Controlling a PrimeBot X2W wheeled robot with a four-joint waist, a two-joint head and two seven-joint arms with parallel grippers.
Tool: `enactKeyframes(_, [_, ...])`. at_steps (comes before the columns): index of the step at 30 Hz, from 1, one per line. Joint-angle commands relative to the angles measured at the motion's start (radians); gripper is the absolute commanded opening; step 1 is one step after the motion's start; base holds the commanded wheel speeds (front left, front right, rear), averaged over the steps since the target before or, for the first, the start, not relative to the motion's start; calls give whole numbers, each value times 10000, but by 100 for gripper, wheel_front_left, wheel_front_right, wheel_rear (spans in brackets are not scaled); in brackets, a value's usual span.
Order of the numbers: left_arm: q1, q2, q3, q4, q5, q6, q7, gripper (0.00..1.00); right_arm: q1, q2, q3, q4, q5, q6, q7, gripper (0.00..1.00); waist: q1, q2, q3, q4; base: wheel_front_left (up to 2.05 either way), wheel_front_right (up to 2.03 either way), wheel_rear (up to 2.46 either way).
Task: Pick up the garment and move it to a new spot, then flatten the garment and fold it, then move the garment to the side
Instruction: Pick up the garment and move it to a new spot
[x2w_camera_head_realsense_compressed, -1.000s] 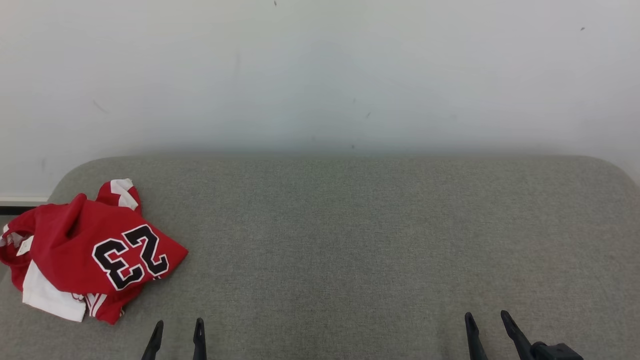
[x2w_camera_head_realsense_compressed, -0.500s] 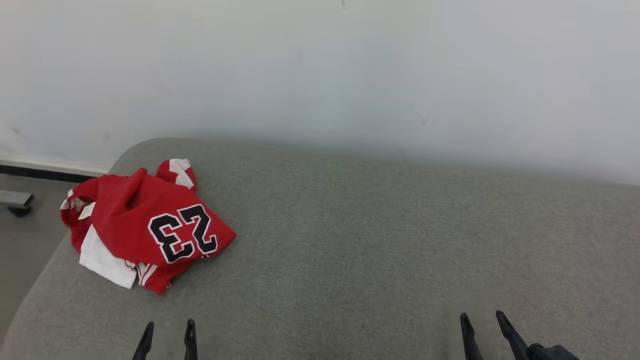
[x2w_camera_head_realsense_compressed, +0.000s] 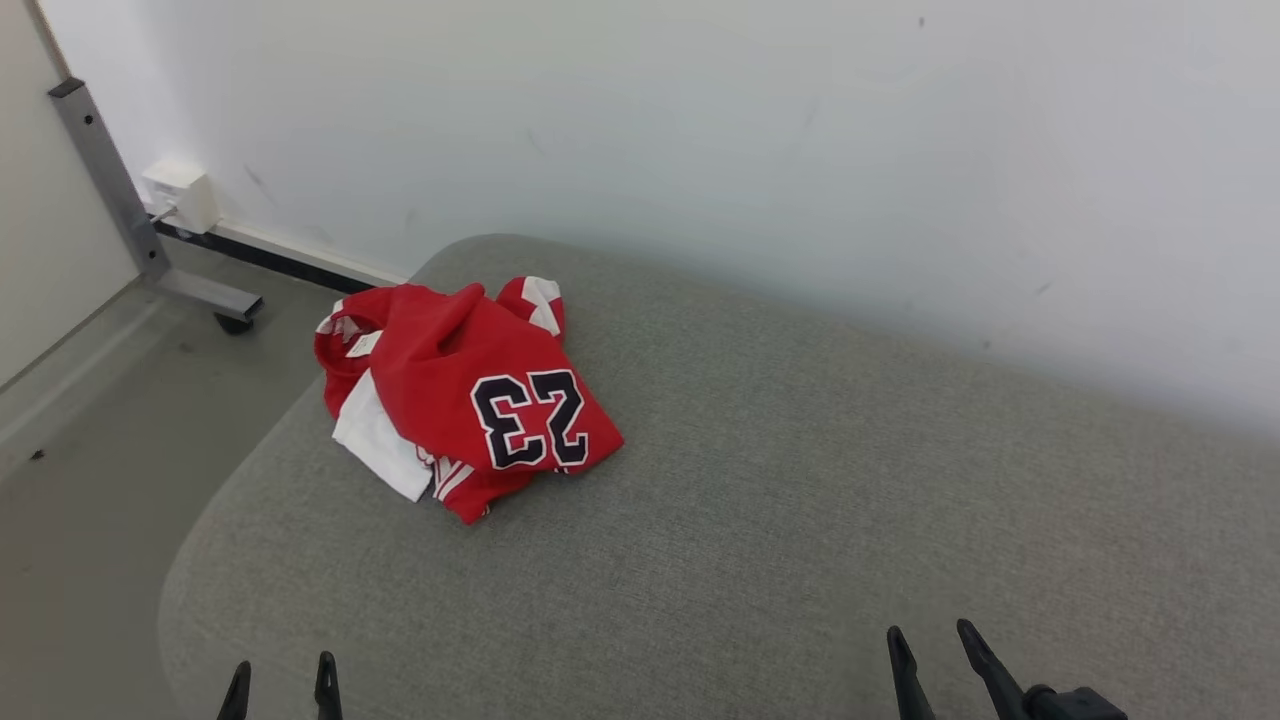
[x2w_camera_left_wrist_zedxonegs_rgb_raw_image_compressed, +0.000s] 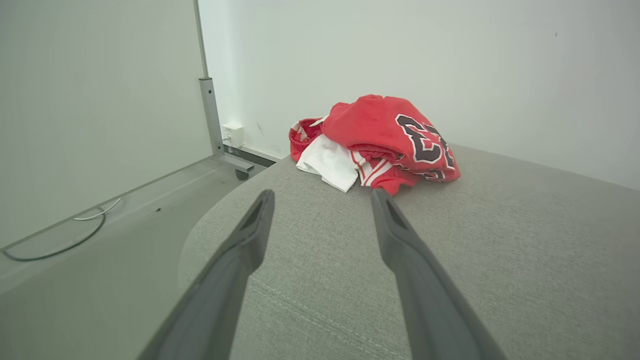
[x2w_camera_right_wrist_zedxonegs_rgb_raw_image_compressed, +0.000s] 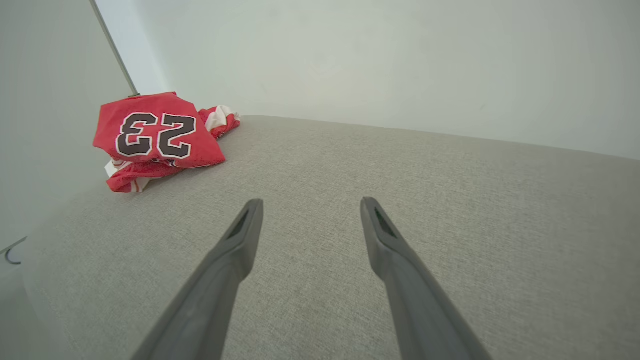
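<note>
A crumpled red jersey (x2w_camera_head_realsense_compressed: 470, 395) with white trim and a black "23" lies near the far left corner of the grey cushioned surface (x2w_camera_head_realsense_compressed: 780, 540). The left wrist view has the jersey (x2w_camera_left_wrist_zedxonegs_rgb_raw_image_compressed: 380, 137) just beyond my left gripper (x2w_camera_left_wrist_zedxonegs_rgb_raw_image_compressed: 322, 197), which is open with nothing between its fingers. In the head view my left gripper (x2w_camera_head_realsense_compressed: 280, 675) sits at the bottom left, well short of the jersey. My right gripper (x2w_camera_head_realsense_compressed: 928, 640) is open at the lower right, far from the jersey (x2w_camera_right_wrist_zedxonegs_rgb_raw_image_compressed: 155, 137), and hovers over bare fabric (x2w_camera_right_wrist_zedxonegs_rgb_raw_image_compressed: 310, 202).
A pale wall (x2w_camera_head_realsense_compressed: 700, 130) runs behind the surface. Left of the rounded edge lies grey floor (x2w_camera_head_realsense_compressed: 90, 420), with a metal post on a wheeled foot (x2w_camera_head_realsense_compressed: 140, 230), a white wall box (x2w_camera_head_realsense_compressed: 182, 195) and a loose cable (x2w_camera_left_wrist_zedxonegs_rgb_raw_image_compressed: 60, 240).
The head camera has turned left, so the jersey now sits nearer the middle of the picture and the floor and post have come into view. The jersey itself lies as before.
</note>
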Motion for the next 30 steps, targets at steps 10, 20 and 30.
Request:
enactKeyframes(10, [422, -92, 483, -333, -345, 312, -35, 100, -825, -16, 524, 260, -267, 33, -9, 100, 0, 0, 578, 883, 0, 0, 0])
enactKeyframes(20, [349, -129, 399, -84, -664, 262, -35, 100, -876, -17, 465, 365, -225, 31, -68, 100, 0, 0, 612, 898, 0, 0, 0])
enactKeyframes(30, [-2472, -28, 277, 2458, -2204, -197, 882, 100, -724, -13, 187, -46, -278, 31, -102, 100, 0, 0, 995, 334, 0, 0, 0])
